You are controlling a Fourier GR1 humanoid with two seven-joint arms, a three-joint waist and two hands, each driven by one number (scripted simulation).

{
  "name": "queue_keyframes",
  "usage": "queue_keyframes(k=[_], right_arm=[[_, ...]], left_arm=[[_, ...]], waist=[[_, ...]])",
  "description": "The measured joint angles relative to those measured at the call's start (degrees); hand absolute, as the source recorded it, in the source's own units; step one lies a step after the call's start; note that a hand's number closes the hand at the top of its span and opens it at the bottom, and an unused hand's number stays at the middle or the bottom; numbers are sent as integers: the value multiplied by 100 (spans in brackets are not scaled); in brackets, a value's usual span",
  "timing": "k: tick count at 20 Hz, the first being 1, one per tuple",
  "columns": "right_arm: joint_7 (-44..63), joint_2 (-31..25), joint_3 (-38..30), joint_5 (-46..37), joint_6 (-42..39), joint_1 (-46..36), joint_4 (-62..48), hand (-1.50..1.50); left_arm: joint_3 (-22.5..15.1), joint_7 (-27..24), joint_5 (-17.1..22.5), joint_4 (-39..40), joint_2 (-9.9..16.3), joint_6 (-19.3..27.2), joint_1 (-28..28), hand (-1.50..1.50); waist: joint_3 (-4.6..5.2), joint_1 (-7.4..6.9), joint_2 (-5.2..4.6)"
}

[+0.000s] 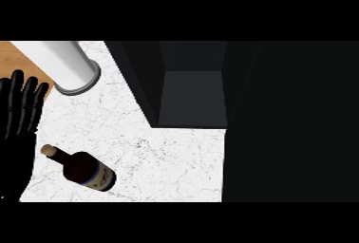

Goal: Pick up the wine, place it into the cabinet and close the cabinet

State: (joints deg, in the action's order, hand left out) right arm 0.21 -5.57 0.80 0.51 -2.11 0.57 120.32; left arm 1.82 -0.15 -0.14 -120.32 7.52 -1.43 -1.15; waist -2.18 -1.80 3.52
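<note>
Head view: the wine [85, 170], a squat dark bottle with a cork stopper and a pale label band, sits on the white marble table [168, 161] at lower left of the frame, neck pointing toward the upper left. Just left of it, the left hand [20, 114] rests open at the frame's left edge, fingers straight and holding nothing. The right hand is out of view. The open dark cabinet [193, 95] stands at upper centre, well apart from the bottle. A white cylinder [67, 64] occupies the upper left. The rounded bottle could likely slip or tip if grasped off-centre.
</note>
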Motion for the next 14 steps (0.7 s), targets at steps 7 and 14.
queue_keyframes(k=[7, 14], right_arm=[[-24, 49, 136, 163, -127, 343, 312, -150], [387, 35, 913, 922, -812, 534, 528, -150]], left_arm=[[704, 708, -1616, -35, -343, 1834, -86, -150], [534, 1726, -2828, 97, -674, 4212, -644, -150]], waist=[[151, 106, -268], [175, 305, -339]])
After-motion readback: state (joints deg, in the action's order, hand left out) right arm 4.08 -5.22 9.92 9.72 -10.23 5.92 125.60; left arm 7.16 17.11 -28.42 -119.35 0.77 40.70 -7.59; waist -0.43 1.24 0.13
